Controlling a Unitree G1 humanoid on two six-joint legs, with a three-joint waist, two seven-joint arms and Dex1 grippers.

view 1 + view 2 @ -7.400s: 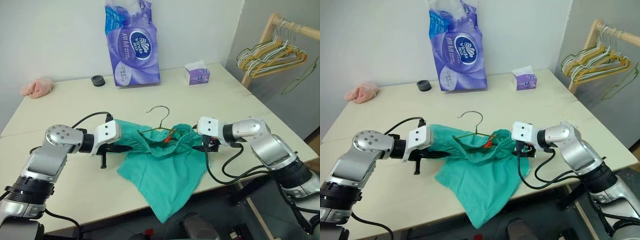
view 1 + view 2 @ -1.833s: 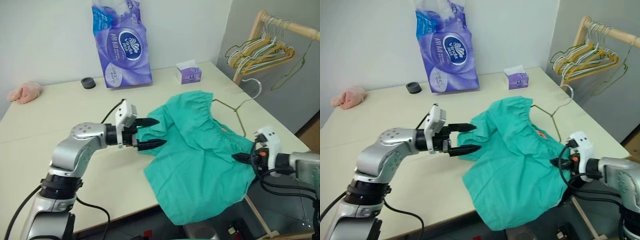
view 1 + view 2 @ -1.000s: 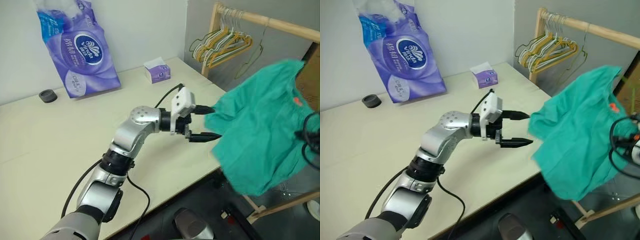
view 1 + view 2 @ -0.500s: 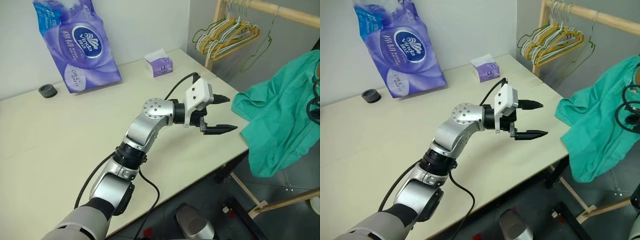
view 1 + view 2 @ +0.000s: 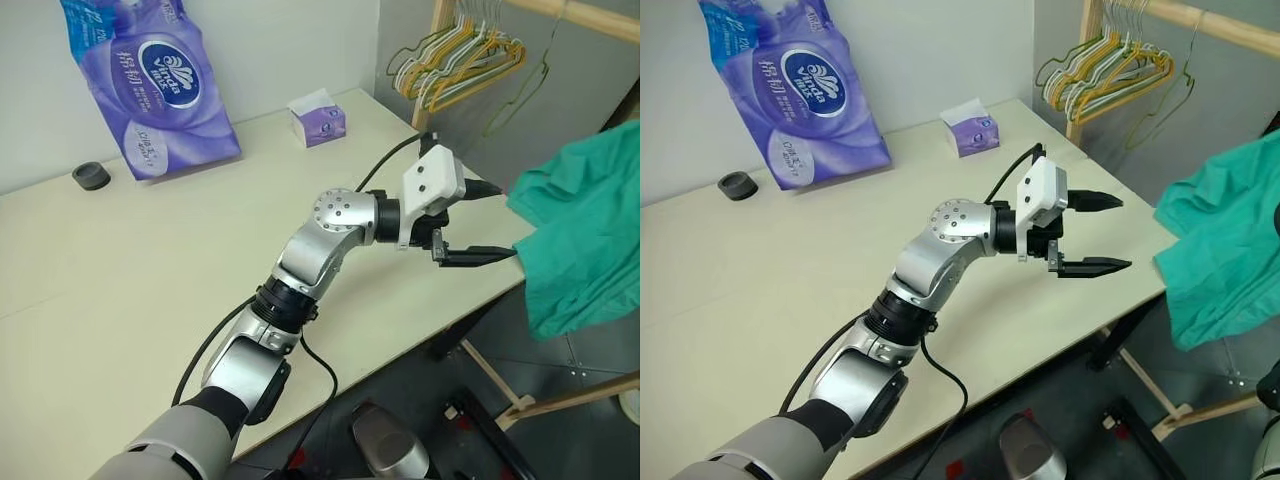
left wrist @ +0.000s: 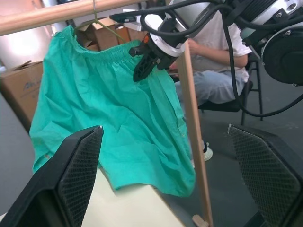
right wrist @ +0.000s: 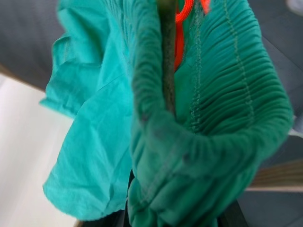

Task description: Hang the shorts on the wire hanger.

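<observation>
The teal-green shorts (image 5: 585,235) hang in the air past the table's right edge, below the wooden rail (image 6: 57,13) of the clothes rack. My right gripper (image 6: 141,68) is shut on their gathered waistband. The wire hanger (image 7: 165,71) runs inside the waistband beside an orange drawstring (image 7: 181,28). Its hook (image 6: 94,10) rises across the rail; whether it rests on the rail I cannot tell. My left gripper (image 5: 1126,233) is held level over the table's right corner, open and empty, a short way from the shorts' hem.
Several yellow and green hangers (image 5: 455,60) hang on the rack behind the table's corner. A rack post (image 6: 191,127) stands by the shorts, and a person (image 6: 213,71) sits behind it. On the table (image 5: 150,280) stand a purple tissue pack (image 5: 150,85), a tissue box (image 5: 318,118) and a black cap (image 5: 90,177).
The shorts have been carried off the table, to the right and up to the rack. My left gripper followed to the right and a little up, and has opened.
</observation>
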